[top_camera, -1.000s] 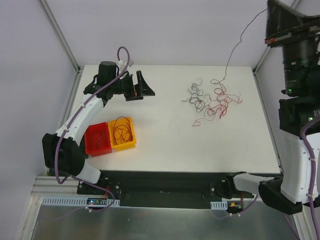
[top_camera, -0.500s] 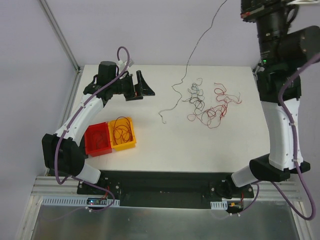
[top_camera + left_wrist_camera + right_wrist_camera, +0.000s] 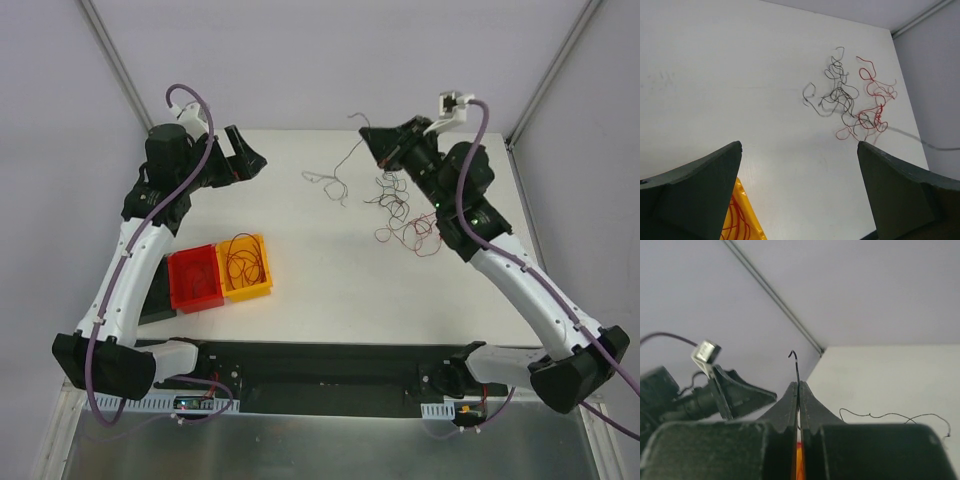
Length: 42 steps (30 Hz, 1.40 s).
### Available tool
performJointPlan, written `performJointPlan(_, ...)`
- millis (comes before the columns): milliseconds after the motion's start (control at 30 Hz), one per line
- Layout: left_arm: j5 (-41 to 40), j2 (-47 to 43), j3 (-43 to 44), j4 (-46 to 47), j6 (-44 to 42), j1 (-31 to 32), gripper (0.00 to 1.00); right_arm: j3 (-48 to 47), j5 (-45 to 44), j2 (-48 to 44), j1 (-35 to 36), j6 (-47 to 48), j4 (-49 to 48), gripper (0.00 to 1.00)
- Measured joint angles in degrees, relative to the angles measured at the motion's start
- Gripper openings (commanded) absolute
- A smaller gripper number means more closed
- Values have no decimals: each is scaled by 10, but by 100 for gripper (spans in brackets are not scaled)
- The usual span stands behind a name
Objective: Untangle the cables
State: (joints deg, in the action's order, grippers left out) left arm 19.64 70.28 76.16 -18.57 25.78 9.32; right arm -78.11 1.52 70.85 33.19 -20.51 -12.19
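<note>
One thin black cable [image 3: 797,367] is pinched in the right end effector [image 3: 798,386]. The left end effector [image 3: 798,148] is held spread wide above the surface [image 3: 715,75], with the other cables [image 3: 412,212] lying tangled.

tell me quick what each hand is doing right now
left hand: open, empty
right hand: shut on a black cable
</note>
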Motion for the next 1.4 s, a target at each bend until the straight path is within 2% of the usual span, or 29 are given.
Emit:
performJointPlan(200, -50, 14, -7, -12, -17, 0, 99, 186, 9, -26, 13, -33, -58, 0)
performJointPlan(433, 5, 15, -110, -17, 6, 6, 98, 345, 35, -25, 19, -66, -96, 0)
performJointPlan(500, 20, 21, -127, -28, 6, 36, 99, 375, 43, -15, 22, -68, -107, 0)
performJointPlan(633, 24, 47, -125, -31, -4, 158, 92, 376, 49, 49, 22, -25, -72, 2)
performJointPlan(667, 23, 55, -125, -31, -8, 185, 89, 371, 48, 68, 21, -13, -52, 6)
performJointPlan(767, 8, 69, -129, -27, -10, 226, 88, 361, 77, 115, -1, 6, -23, 31)
performJointPlan(900, -30, 70, -158, 2, -7, 241, 98, 360, 136, 146, -49, 16, -13, 55)
performJointPlan(1067, -42, 115, -156, 18, 5, 263, 99, 368, 153, 132, -74, 24, -10, 59)
performJointPlan(1200, -51, 191, -121, 19, 0, 289, 95, 396, 149, 87, -89, 31, -10, 58)
performJointPlan(1400, -75, 308, -29, -3, -75, 328, 99, 452, 137, 12, -147, 29, -30, 58)
